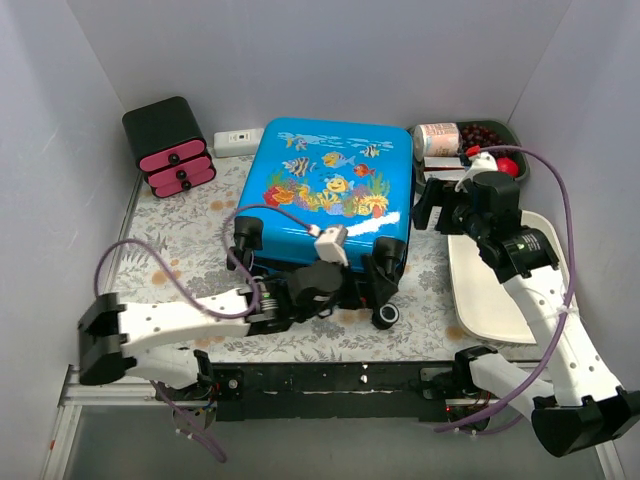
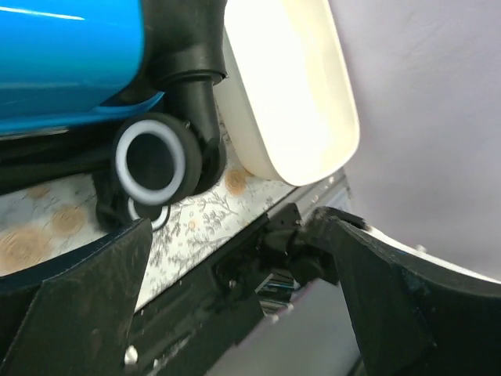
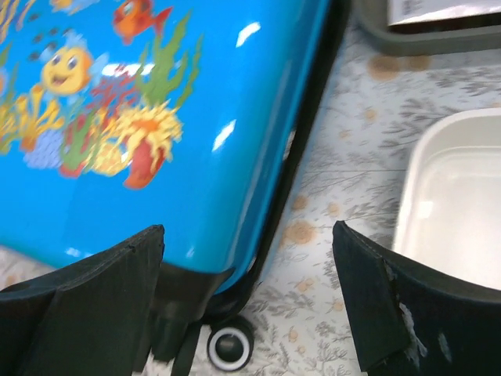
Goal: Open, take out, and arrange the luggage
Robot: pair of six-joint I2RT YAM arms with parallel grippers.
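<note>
Luggage [image 1: 330, 185] lies flat in the middle of the floral cloth [image 1: 190, 235], its bright-blue fish-printed shell facing up, shut, with its black wheels toward the near edge of the table. At the back left corner stands a small black box with pink drawers [image 1: 168, 148], well apart from the case, and a white block [image 1: 237, 142] lies between the two against the back wall. The left gripper [image 2: 243, 290] hangs at the near edge of the case; its jaws are spread wide with nothing between them, and a wheel [image 2: 153, 160] with a pale ring shows just beyond the fingers. The right gripper [image 3: 246, 298] hangs at the case's right side, jaws likewise spread wide and holding nothing, both fingers just to the right of the blue shell. Beside the case on the right lies a long white tray [image 1: 480, 290], apart from it with a strip of cloth showing between. Behind that, in the back right corner, a grey-green tray [image 1: 519, 172] holds a can and some red things
</note>
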